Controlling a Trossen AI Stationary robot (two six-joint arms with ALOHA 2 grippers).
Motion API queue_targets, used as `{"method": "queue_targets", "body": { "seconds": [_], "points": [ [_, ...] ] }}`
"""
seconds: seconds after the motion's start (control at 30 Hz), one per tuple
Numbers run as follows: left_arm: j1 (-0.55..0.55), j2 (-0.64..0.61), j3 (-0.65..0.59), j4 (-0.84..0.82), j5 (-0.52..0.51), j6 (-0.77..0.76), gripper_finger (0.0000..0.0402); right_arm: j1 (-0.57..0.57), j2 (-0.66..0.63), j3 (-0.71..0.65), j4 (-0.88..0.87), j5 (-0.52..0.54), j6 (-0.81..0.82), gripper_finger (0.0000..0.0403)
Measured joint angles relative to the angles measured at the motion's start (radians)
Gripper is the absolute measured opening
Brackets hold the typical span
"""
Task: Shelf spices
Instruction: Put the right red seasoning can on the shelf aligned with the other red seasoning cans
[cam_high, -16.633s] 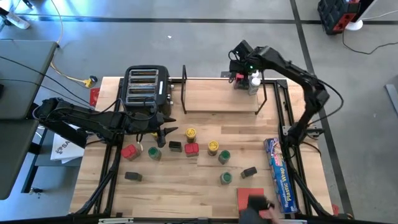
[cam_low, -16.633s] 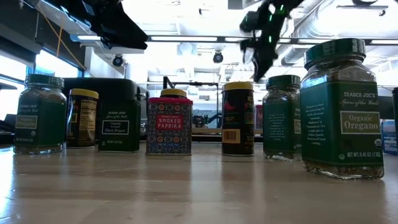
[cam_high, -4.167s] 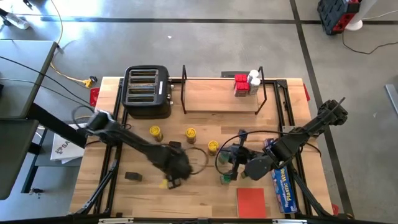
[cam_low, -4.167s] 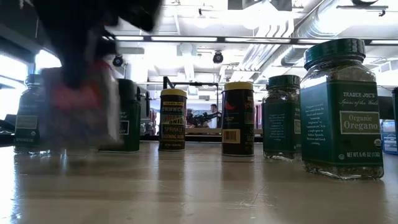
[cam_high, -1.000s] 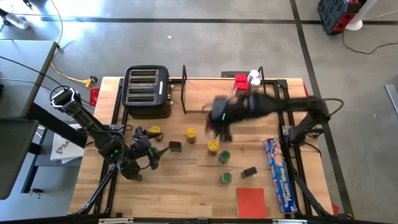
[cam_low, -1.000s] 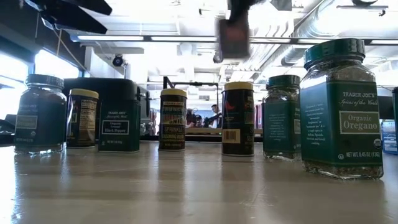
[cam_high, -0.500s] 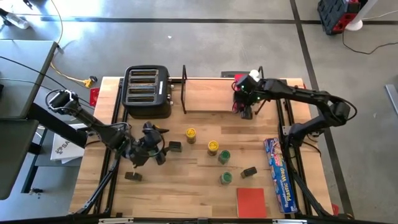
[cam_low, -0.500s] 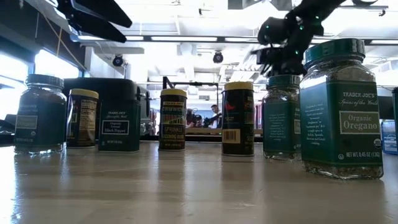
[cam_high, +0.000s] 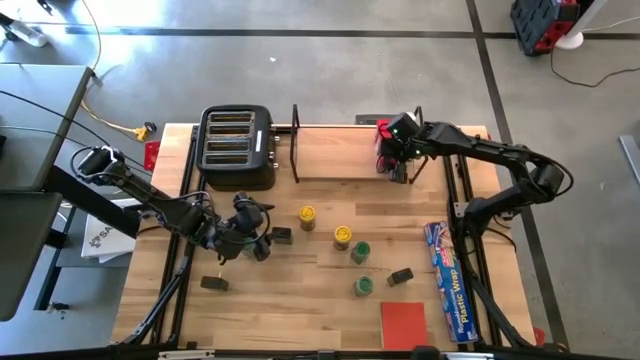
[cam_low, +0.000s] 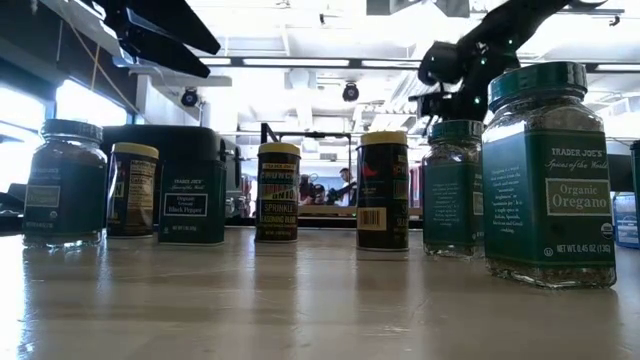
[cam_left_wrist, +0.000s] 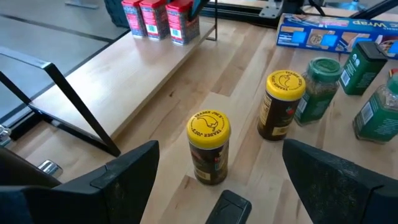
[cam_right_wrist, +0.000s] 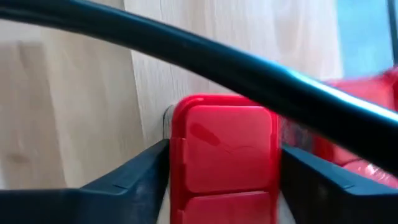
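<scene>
Three small red tins (cam_left_wrist: 160, 17) stand on the light-wood wire-framed shelf (cam_high: 340, 155); the right hand (cam_high: 398, 150) straddles one, grip uncertain. The left hand (cam_high: 245, 232) gapes empty over the bench (cam_high: 300, 300), where nine remain.

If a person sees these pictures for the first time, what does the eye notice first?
First, the right tool at the right end of the shelf, its fingers on either side of a red tin. Next, the spice jars scattered across the table's middle. The left tool hovers open over the table in front of the black toaster.
</scene>
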Motion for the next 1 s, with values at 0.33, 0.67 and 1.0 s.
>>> {"method": "queue_targets", "body": {
  "seconds": [0.33, 0.67, 1.0],
  "points": [
    [0.0, 0.0, 0.0, 0.011, 0.012, 0.001, 0.0337, 0.029, -0.002, 0.008, 0.004, 0.08, -0.002, 0.0311],
    [0.0, 0.0, 0.0, 0.055, 0.037, 0.034, 0.0337, 0.122, -0.003, 0.191, -0.221, 0.127, 0.014, 0.0313],
    [0.001, 0.0, 0.0, 0.056, 0.037, 0.044, 0.0337, 0.213, -0.002, 0.085, -0.339, 0.0, 0.197, 0.0176]
  ]
}}
